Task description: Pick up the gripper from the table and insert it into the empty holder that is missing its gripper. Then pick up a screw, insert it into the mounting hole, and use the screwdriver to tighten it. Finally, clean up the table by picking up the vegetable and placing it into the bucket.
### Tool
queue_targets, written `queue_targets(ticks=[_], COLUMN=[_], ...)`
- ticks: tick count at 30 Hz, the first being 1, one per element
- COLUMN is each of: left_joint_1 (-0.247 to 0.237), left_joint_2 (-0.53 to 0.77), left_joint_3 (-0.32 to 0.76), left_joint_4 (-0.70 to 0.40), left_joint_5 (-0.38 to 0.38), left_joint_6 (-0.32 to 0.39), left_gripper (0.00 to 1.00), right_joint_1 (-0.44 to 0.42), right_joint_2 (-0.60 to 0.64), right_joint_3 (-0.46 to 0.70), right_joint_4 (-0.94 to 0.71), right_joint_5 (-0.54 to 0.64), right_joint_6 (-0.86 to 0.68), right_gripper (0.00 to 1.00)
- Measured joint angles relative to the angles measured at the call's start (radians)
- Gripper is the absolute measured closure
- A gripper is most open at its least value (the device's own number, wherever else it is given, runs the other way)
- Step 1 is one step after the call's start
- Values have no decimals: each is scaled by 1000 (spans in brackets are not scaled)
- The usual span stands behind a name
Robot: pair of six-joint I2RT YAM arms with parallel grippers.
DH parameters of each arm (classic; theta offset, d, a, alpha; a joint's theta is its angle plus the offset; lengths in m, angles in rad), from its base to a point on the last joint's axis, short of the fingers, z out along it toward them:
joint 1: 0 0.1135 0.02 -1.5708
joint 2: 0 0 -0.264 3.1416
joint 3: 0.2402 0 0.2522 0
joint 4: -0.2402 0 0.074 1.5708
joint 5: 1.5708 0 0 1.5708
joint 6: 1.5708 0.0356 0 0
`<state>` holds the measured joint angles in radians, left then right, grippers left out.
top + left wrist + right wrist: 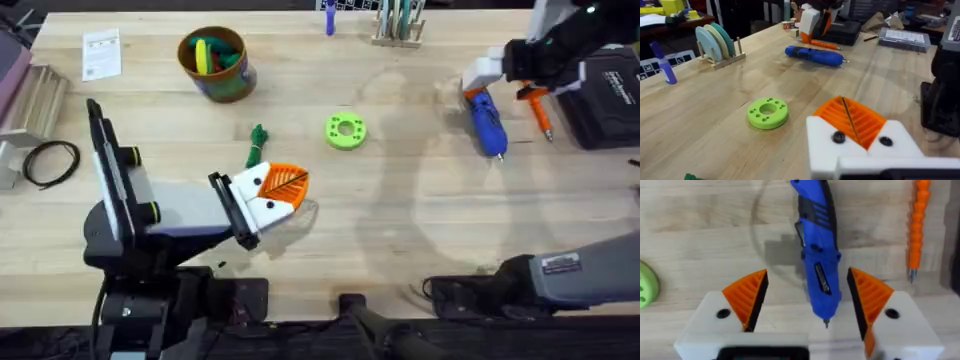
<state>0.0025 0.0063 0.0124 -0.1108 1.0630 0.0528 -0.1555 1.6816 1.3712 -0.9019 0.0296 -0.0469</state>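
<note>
The blue screwdriver [490, 125] lies on the table at the far right, its bit pointing toward the arms. My right gripper [485, 85] hovers open over its rear end, and the tool's body [817, 250] runs between the two orange pads [747, 297] without touching them. My left gripper [295, 185] hovers near the table's middle, shut, with its orange pads [852, 115] pressed together and nothing held. Its white holder blocks [825, 145] each show a dark screw head [838, 137]. The green vegetable [258, 145] lies just beyond it. At the back, left of centre, stands the bucket [215, 62], with toys inside.
A lime-green ring disc [345, 130] lies mid-table. An orange pen-like tool [540, 110] and a black case [605, 95] sit right of the screwdriver. A disc rack [717, 42] stands at the back edge. A cable loop [50, 160] and a paper [100, 52] are far left.
</note>
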Motion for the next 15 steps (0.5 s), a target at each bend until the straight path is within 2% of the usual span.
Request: queue_targets(ticks=[7, 15], left_joint_1=[0, 0], left_joint_2=[0, 0], left_joint_3=[0, 0], left_joint_4=[0, 0], left_joint_5=[0, 0], left_joint_6=[0, 0], left_gripper=[996, 996], right_joint_1=[0, -2], right_joint_2=[96, 149], right_joint_3=[-1, -1], right_joint_4=[121, 140], right_joint_5=[0, 0], right_joint_6=[-71, -139], right_gripper=[30, 28])
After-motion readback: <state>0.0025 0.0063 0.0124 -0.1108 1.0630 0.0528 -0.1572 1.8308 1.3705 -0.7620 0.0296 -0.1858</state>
